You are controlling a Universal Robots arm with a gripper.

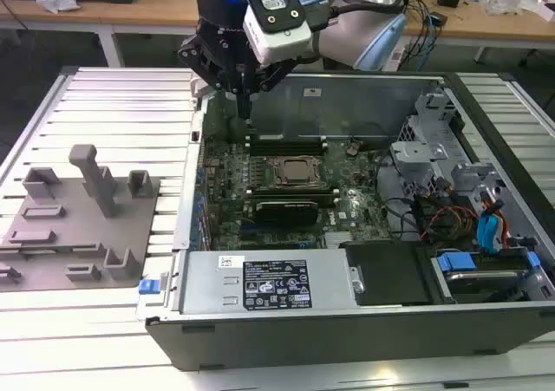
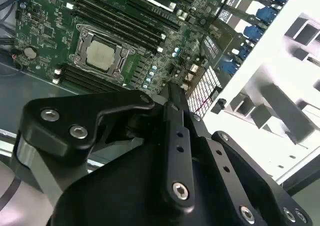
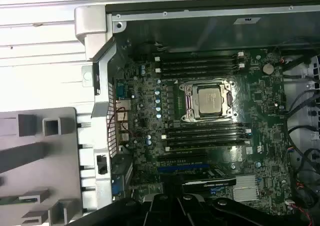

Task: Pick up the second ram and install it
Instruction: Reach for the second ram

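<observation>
place: lab | evidence: cluttered workbench (image 1: 486, 25) (cables (image 1: 422, 29)), open computer case (image 1: 347, 335)

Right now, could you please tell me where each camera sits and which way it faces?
Exterior view: off the arm, looking down into the open computer case; the arm and its gripper hang over the motherboard.
First wrist view: on the wrist, looking down onto the motherboard and CPU socket; the gripper's black links show.
Second wrist view: on the wrist, looking obliquely along the gripper at the motherboard; the gripper's black body shows large.
Shared: all three show the CPU socket and the grey fixture tray.
</observation>
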